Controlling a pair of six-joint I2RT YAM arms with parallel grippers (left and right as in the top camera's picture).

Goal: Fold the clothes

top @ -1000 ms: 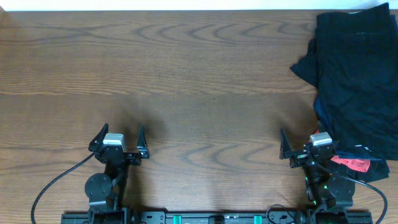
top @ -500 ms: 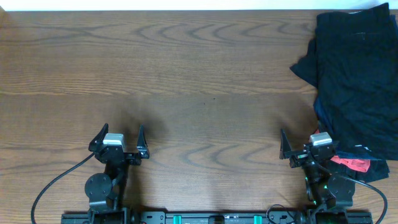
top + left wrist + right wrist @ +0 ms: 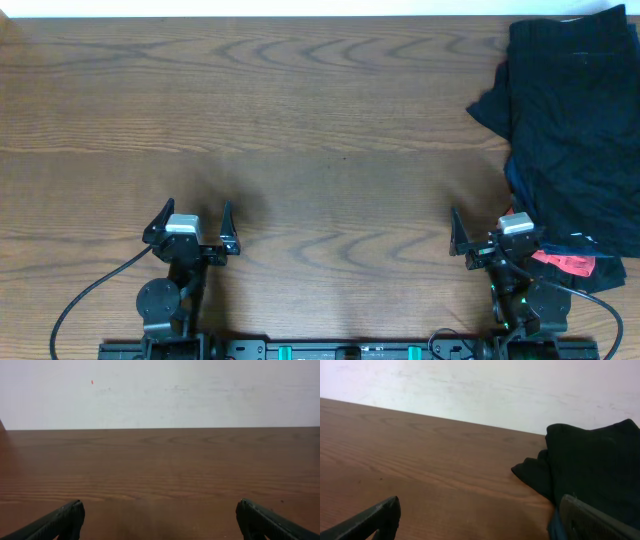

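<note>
Dark clothes (image 3: 575, 120) crowd the table (image 3: 300, 100) at its right edge, beside the right claw (image 3: 483, 218).

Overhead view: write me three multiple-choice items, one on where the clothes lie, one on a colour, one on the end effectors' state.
1. Where on the table does the clothes pile lie?
A. along the right edge
B. in the centre
C. along the left edge

2. What colour is the small piece nearest the right end effector?
A. yellow
B. red
C. white

3. How do the left end effector and the right one stand?
A. both shut on cloth
B. one open, one shut
C. both open, holding nothing

Answers: 1 A, the dark heap fills the right side; 2 B, a red scrap shows at the heap's near end; 3 C, both wrist views show fingers wide apart with nothing between.
</note>
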